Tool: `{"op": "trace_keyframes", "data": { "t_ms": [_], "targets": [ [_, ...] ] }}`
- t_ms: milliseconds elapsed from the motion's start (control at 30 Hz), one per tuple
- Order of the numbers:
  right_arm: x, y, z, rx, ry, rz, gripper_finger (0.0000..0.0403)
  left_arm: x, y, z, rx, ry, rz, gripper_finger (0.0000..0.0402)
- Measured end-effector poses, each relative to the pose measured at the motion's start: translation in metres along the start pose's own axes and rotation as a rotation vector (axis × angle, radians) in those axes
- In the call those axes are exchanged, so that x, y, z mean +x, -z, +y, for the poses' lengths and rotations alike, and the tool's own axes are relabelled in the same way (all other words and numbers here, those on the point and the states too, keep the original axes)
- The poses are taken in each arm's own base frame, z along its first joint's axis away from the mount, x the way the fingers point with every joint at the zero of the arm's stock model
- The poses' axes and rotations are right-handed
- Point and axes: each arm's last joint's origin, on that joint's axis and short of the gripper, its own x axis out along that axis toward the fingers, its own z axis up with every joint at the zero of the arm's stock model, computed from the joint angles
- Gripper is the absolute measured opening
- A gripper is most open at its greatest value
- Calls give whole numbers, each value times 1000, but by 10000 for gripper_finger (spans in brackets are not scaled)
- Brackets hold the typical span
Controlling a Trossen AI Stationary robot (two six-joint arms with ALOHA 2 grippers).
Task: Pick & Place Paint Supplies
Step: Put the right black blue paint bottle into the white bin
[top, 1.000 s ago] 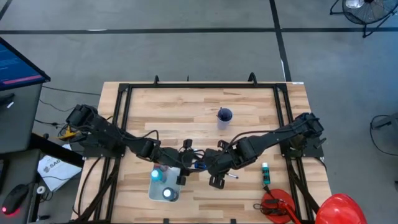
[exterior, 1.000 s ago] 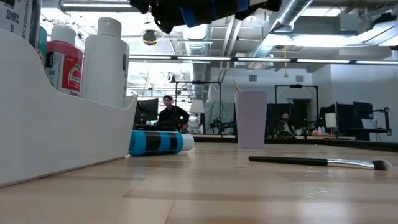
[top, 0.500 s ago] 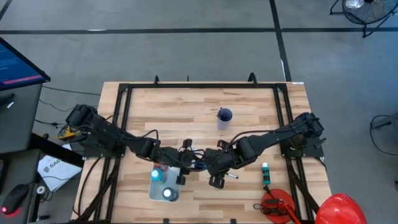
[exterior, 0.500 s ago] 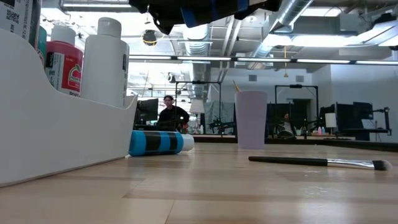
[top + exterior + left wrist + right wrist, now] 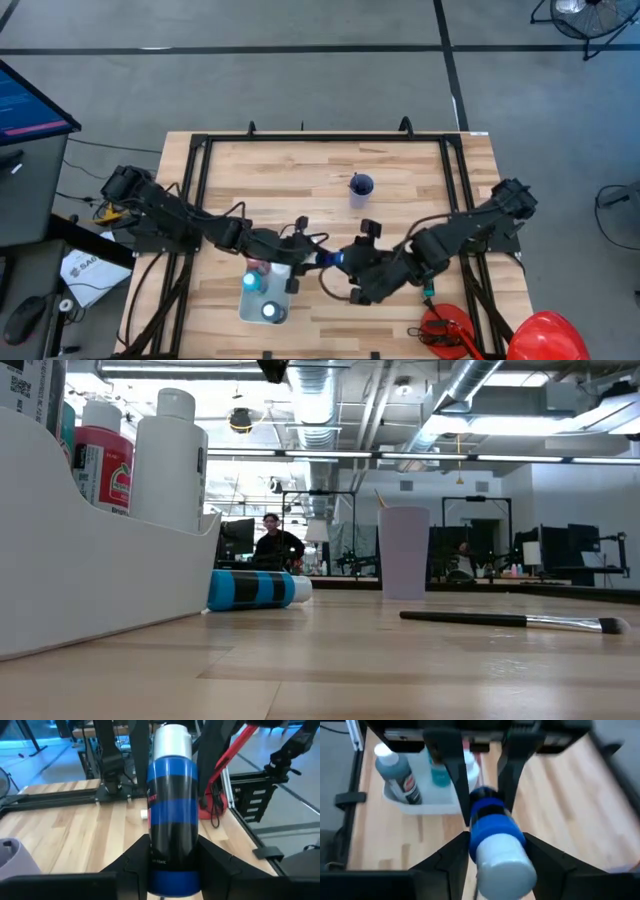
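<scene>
Above the table's middle, clear of the wood: blue-and-black paint bottle (image 5: pixel 333 259), caught in one pincer, with another part-open around it. Lies level in the high view, long axis along the 9-to-3 line, white cap toward 3 o'clock.

Left gripper (image 5: pixel 318 258) comes in from 9 o'clock and is closed part-way on the lower body; seen from its own wrist (image 5: pixel 172 845), dark fingers (image 5: pixel 212 862) press both flanks of the bottle (image 5: pixel 171 810), cap pointing away. Right gripper (image 5: pixel 350 262) comes in from 3 o'clock and sits part-open about the cap end; from its wrist (image 5: pixel 497 855), cap nearest the lens, the other arm's pincer clamped just beyond on the same bottle (image 5: pixel 492 822). Reads as a hand-over in mid-air, though which arm gives and which takes cannot be told.

Turns on this: white tray (image 5: pixel 245 307) lies at roughly 8 o'clock from the bottle, near the left arm's elbow side, well nearer the left pincer than the right. Probably calls for the right gripper to come clear before any swing, then tipping the bottle upright, cap up, to match those already standing in the tray.

Smooth round plastic, glossy, banded blue and black, blunt white screw cap; likely slippery along its length under hard fingers. Tray (image 5: pixel 420 807) matt white, with raised, rounded walls. Butcher-block table (image 5: pixel 300 170), pale, striped grain. Lilac cup (image 5: pixel 361 186) at 12 o'clock, well apart.
</scene>
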Motion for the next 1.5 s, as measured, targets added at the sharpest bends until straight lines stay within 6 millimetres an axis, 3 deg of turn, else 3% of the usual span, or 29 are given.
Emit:
{"op": "trace_keyframes", "data": {
  "t_ms": [167,267,400,500,667,867,1000,1267,1400,1500],
  "targets": [
    [-10,-5,0,6,24,-67,172,4,22,-1,37,14,137,107],
    [-3,-2,0,-2,33,-41,169,0,3,-1,8,15,21,107],
    [-4,-4,-3,5,36,-42,161,3,15,-2,29,14,87,107],
    [-4,-1,-1,-12,43,-29,154,1,6,-3,15,17,31,107],
    [-14,2,10,-47,137,-129,144,1,10,-3,24,15,58,106],
    [-16,17,33,-106,146,-223,132,1,8,-2,22,12,50,106],
    [-14,31,36,-61,106,-277,126,1,8,-3,22,20,51,106],
    [-32,68,-3,132,-73,-570,115,1,9,-3,28,44,53,106],
    [-34,91,-22,203,-214,-799,115,1,8,-3,42,45,48,106],
    [-28,109,-33,245,-219,-898,118,-1,3,-3,34,60,13,106]
  ]
}}
